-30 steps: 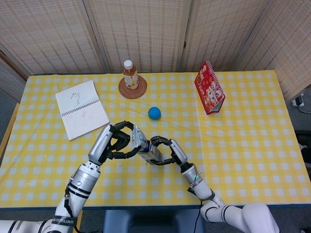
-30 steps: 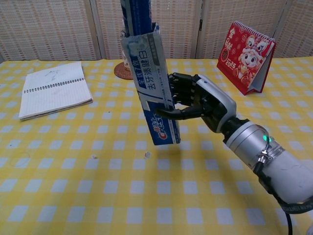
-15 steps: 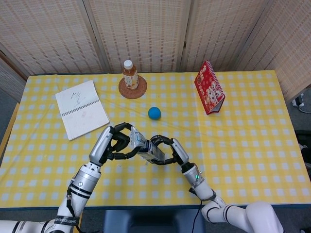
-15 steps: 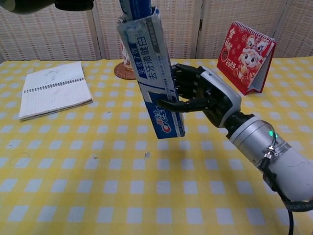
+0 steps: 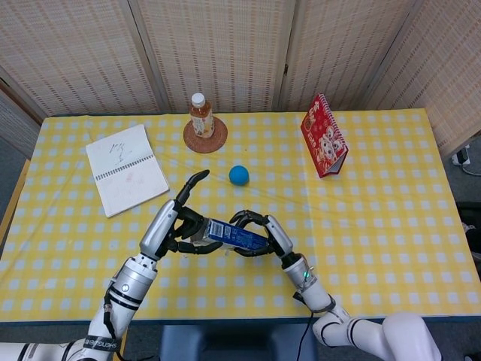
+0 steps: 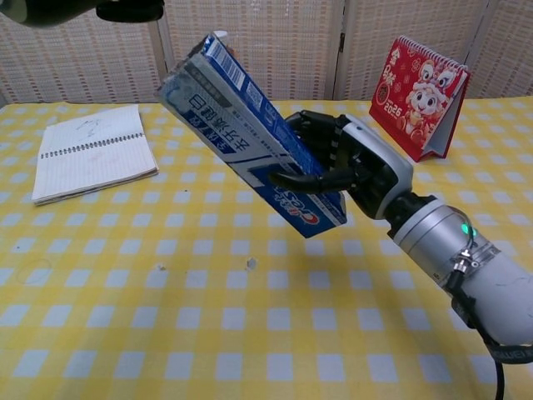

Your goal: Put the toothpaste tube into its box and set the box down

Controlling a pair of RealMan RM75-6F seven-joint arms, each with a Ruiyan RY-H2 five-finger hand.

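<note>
1. Toothpaste box, blue and white with a Crest logo, is held clear of the yellow checked tablecloth, tilted, with its upper end toward 10 o'clock in the chest view. In the head view the toothpaste box lies almost level between the two hands. No tube shows outside the box; its contents cannot be told.
2. Right hand grips the lower half of the box, dark fingers wrapped across the printed face. In the head view the right hand sits at the 3 o'clock end of the box.
3. Left hand is at the 9 o'clock end of the box, fingers spread, one raised finger pointing toward 1 o'clock. Lower fingers lie by the box end; whether they touch or pinch it cannot be told. In the chest view only a dark part of the left hand shows at the top edge.
4. Spiral notebook lies open at 10 o'clock from the hands, well apart from them.
5. Bottle with a white cap stands upright on a round brown coaster at 12 o'clock, near the far table edge.
6. Blue ball rests on the cloth between the coaster and the hands.
7. Red desk calendar stands at 2 o'clock, well apart from the box.
</note>
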